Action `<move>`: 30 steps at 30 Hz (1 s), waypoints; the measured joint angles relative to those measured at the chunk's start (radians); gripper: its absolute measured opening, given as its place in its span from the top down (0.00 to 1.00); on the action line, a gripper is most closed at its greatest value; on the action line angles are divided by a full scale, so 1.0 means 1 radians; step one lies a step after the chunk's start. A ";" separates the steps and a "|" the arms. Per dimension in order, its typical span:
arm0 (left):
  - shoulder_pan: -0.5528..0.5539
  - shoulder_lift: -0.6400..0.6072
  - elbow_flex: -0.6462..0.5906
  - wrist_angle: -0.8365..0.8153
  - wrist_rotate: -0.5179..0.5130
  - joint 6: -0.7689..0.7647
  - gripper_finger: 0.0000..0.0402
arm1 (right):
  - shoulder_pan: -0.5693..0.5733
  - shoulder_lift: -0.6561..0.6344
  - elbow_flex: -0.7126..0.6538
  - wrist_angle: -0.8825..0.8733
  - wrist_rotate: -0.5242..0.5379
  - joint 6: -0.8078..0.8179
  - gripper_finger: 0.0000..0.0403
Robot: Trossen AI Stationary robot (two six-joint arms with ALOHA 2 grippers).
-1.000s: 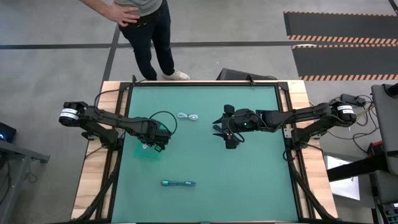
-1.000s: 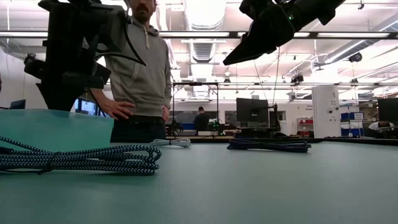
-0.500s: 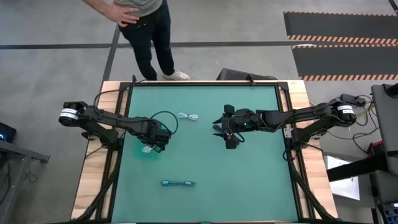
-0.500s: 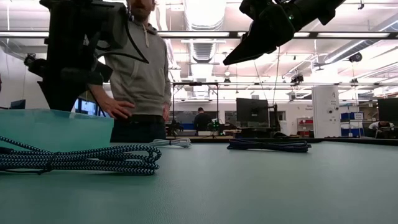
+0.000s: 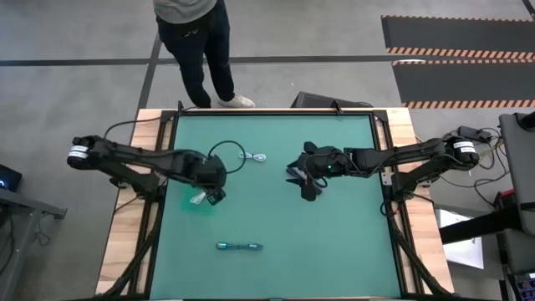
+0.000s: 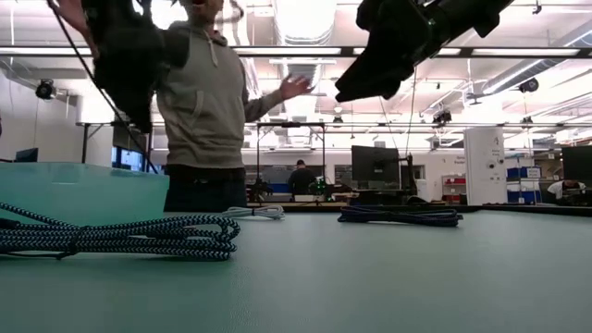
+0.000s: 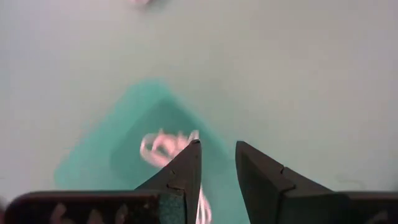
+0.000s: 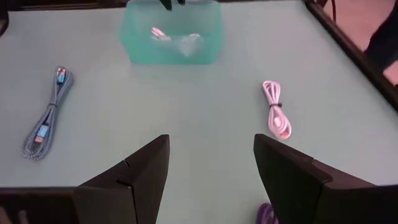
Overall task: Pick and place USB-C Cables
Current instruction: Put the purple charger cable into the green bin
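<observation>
A clear teal tub (image 5: pixel 191 203) sits left of the table's middle with one white cable bundle (image 7: pixel 165 146) lying in it. My left gripper (image 5: pixel 211 194) hangs open high above the tub, fingers pointing down. A second white bundle (image 5: pixel 253 156) lies toward the far side. The teal-blue bundle (image 5: pixel 239 247) lies near the near edge. The black bundle (image 6: pixel 400 215) lies flat under my right gripper (image 5: pixel 292 173), which hovers open above it; one end of it shows between the fingers (image 8: pixel 267 214). The high view hides most of this bundle.
A person (image 5: pixel 196 46) stands just beyond the far edge with a hand raised (image 6: pixel 294 86). Dark robot wires loop near the left arm (image 5: pixel 224 155). Bare green mat (image 5: pixel 334 242) spreads over the near right part of the table.
My left gripper has risen from just above the tub, and its arm has swung slightly toward the far edge. My right gripper has turned a little in place above the black bundle. The person behind the table has raised an arm. One white bundle has gone into the tub; the other cables have stayed still.
</observation>
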 joint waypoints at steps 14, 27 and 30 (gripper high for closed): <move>-0.011 -0.156 -0.209 0.789 -0.068 0.553 0.79 | 0.009 0.053 0.000 -0.187 0.019 0.290 0.44; -0.011 -0.185 -0.298 0.926 -0.068 0.570 0.79 | 0.002 0.177 0.000 -0.376 0.144 0.434 0.44; -0.011 -0.185 -0.298 0.929 -0.068 0.570 0.79 | -0.001 0.192 0.000 -0.373 0.161 0.435 0.44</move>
